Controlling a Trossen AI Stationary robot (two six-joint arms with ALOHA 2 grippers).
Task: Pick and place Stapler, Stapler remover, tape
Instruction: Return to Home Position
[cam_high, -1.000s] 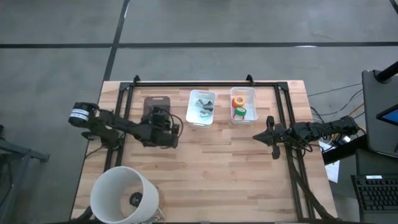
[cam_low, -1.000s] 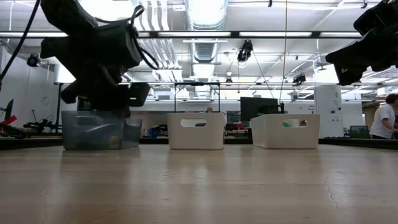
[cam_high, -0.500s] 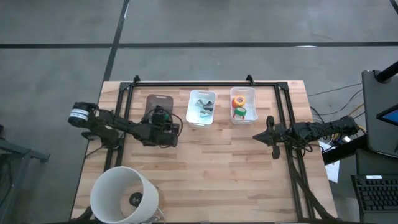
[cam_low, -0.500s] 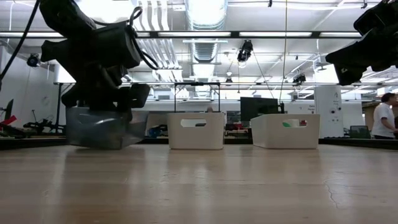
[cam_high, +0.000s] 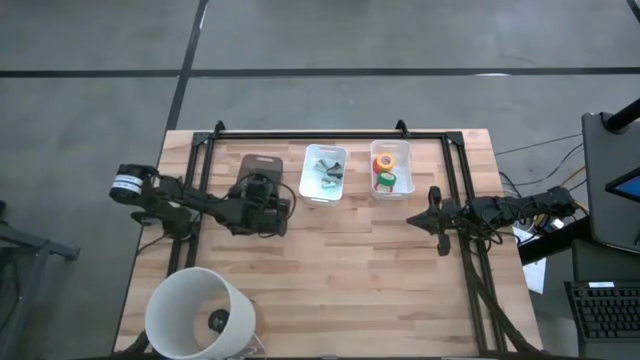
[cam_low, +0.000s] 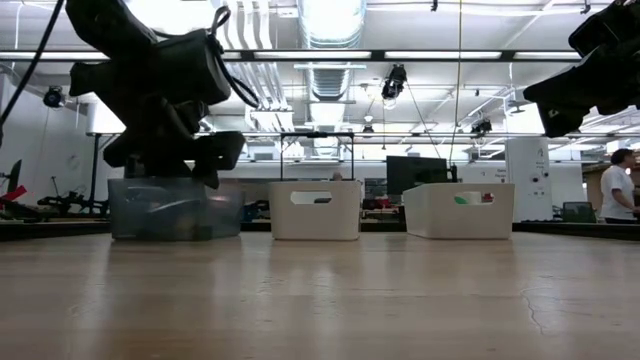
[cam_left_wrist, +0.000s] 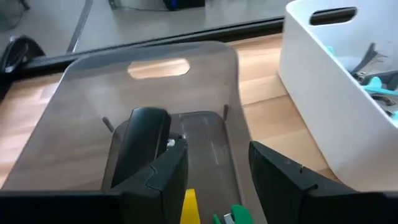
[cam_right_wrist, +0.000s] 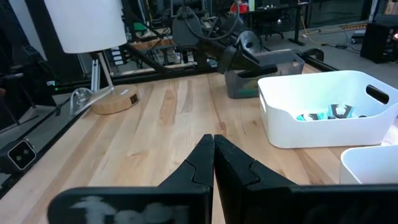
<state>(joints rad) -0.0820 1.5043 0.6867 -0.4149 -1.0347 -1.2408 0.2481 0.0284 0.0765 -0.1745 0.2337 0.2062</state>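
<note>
Your left claw (cam_left_wrist: 217, 180) hangs just above the dark see-through bin (cam_left_wrist: 74, 112) on the left part of the table (cam_high: 340, 270), with its two fingers (cam_left_wrist: 166, 171) spread apart and nothing between them. Down in that bin you can count three things: one black stapler (cam_left_wrist: 142, 140) lying lengthwise, and one yellow piece (cam_left_wrist: 189, 202) and one green piece (cam_left_wrist: 233, 214) close by it. Moving outward, you find two white bins in the same row. The middle bin (cam_high: 305, 178) holds grey and teal stapler removers (cam_high: 325, 174), too tangled to count. The end bin (cam_high: 410, 165) holds the tape (cam_high: 384, 160), three rolls: one orange-yellow, one red, one green. Your right claw (cam_right_wrist: 213, 155) waits above the table's right side, well apart from the bins, its fingers pressed together. One white lamp (cam_high: 195, 315) stands at the near left corner. One person (cam_low: 622, 190) shows in the room behind.
</note>
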